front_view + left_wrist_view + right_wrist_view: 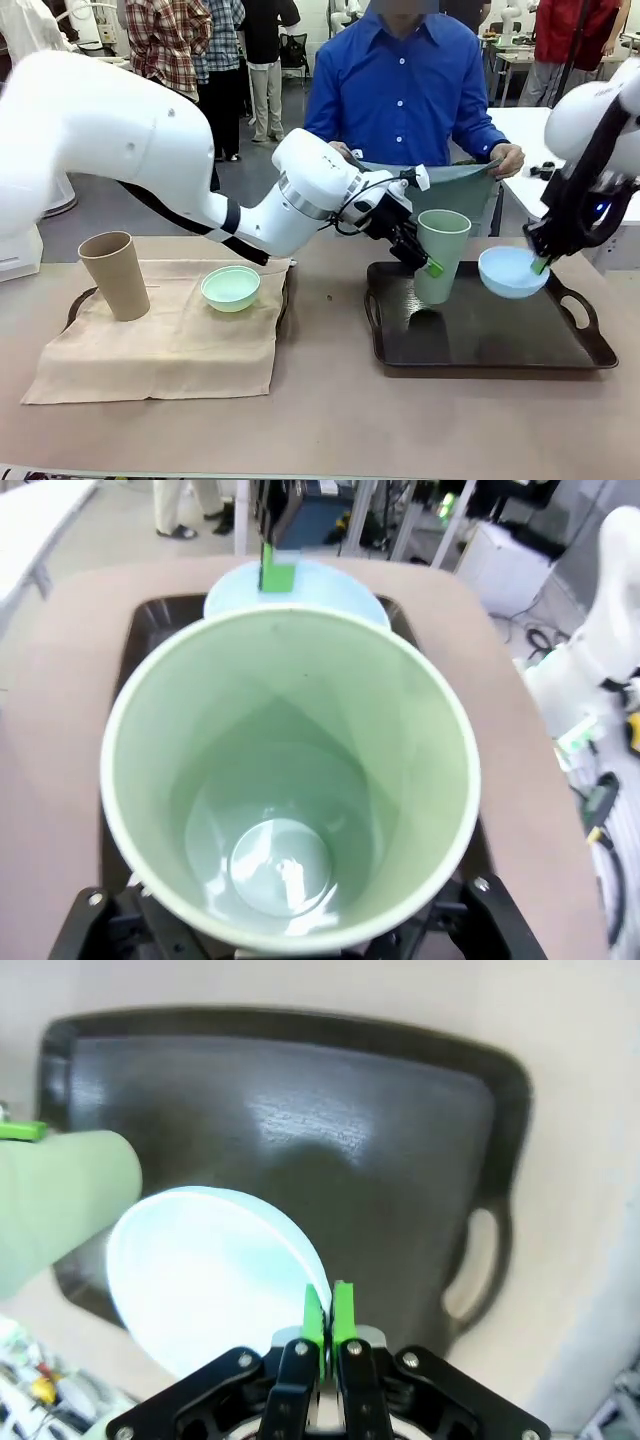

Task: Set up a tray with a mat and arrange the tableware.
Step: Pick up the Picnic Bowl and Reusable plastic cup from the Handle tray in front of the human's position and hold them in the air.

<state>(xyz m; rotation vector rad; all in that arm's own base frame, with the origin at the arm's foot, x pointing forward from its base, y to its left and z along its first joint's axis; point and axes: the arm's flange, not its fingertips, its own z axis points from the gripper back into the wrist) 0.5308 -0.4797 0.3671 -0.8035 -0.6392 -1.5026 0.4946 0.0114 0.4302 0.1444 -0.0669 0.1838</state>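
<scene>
While the right gripper (328, 1322) pinches the pale blue bowl (511, 271), the sage cup (440, 254) sits empty between the left gripper's (418, 255) fingers.

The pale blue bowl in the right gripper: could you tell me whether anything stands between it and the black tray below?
Nothing visible does. The pale blue bowl, pinched at its rim by the right gripper, hangs over bare black tray. The sage green cup stands beside it, at the left gripper.

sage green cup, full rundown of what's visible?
The sage green cup is tall, tapered, matte, plastic-looking and empty inside. It leans slightly over the black tray, base apparently just clear of it. The left gripper flanks its side; whether the pads press it is unclear. The pale blue bowl hangs close beside it.
</scene>
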